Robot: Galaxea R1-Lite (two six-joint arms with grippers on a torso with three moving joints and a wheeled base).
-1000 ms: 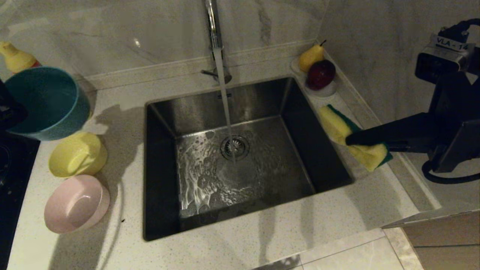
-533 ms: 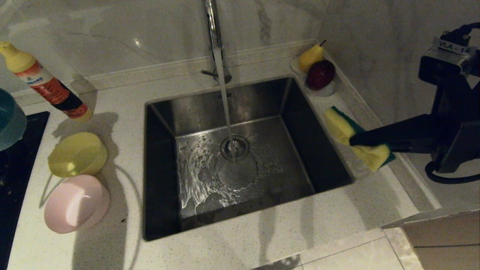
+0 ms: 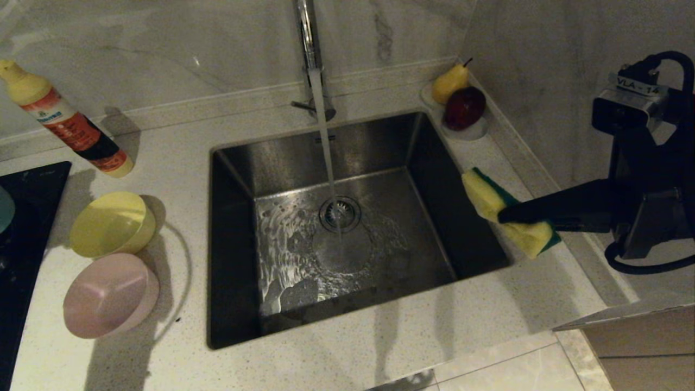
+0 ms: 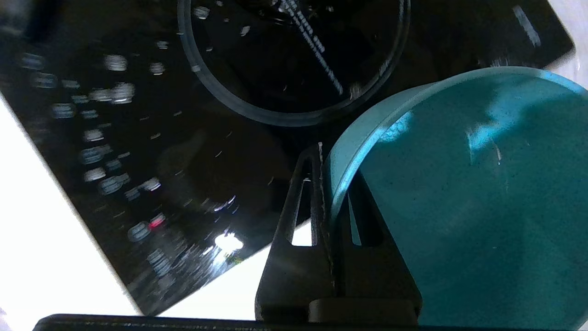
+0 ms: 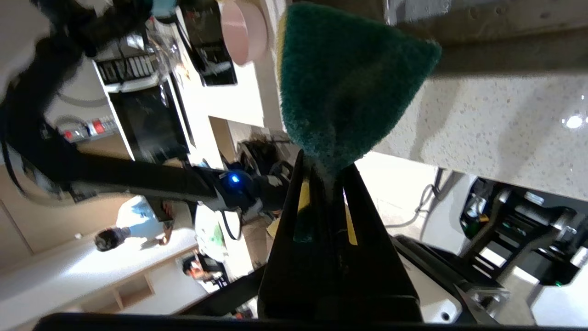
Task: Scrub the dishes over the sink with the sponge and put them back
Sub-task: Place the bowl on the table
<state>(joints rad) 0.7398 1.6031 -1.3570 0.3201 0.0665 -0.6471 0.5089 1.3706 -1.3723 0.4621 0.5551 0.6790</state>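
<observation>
While the tap ran: water fell on the drain of the sink (image 3: 233,163), and no dish was under it.
Right gripper (image 3: 502,214): you had it clamped on the sponge (image 3: 491,198), pinched near the middle, foam bulging either side of the fingers; it hung over the sink's right rim.
Left gripper (image 4: 328,184): you had it closed on the rim of the light blue bowl (image 4: 459,193), one finger inside and one outside; below the hand lay the black cooktop (image 4: 138,138), well away from the sink.
Yellow bowl (image 3: 111,224): sat on the counter, far from either hand.
Pink bowl (image 3: 108,296): just beside the yellow one, likewise unheld.
Done, as I judged it: sponge and blue bowl each in hand. Whether any bowl had been scrubbed, I could not tell.
Left, as I judged it: set the blue bowl down on the cooktop; then scrub yellow and pink.
</observation>
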